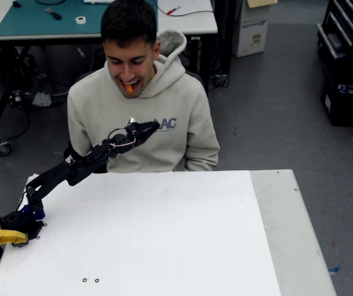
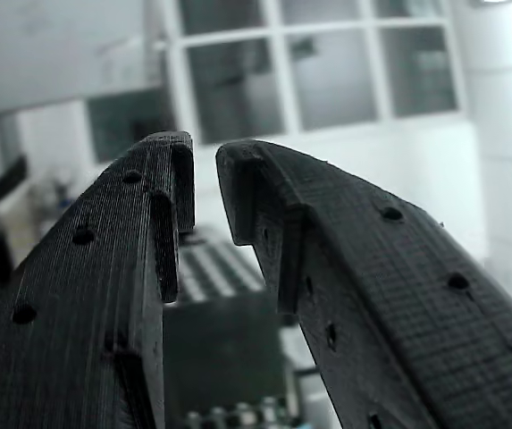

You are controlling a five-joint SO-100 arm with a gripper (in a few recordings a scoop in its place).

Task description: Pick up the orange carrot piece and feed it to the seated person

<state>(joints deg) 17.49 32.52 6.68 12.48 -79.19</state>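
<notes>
Spanning the near counter (image 1: 164, 234) w/ its base clamped at the near-left corner, the arm reaches up toward the seated person (image 1: 140, 105). Its hand (image 1: 146, 128) hangs at chest height, fingers (image 2: 238, 192) slightly parted w/ nothing between. Farther up, the orange carrot piece (image 1: 129, 88) sits in the person's open mouth, so feeding looks done.

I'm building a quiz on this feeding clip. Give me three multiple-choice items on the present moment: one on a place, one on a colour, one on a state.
1. Where is the orange carrot piece?
A. on the table
B. in the seated person's mouth
C. between the fingers

2. What colour is the clamp at the arm's base?
A. yellow
B. green
C. red

3. What is in the gripper?
A. the carrot
B. a cloth
C. nothing

Answers: 1 B, orange shows between the seated person's lips; 2 A, plainly yellow; 3 C, a narrow bare gap between the fingertips.
</notes>
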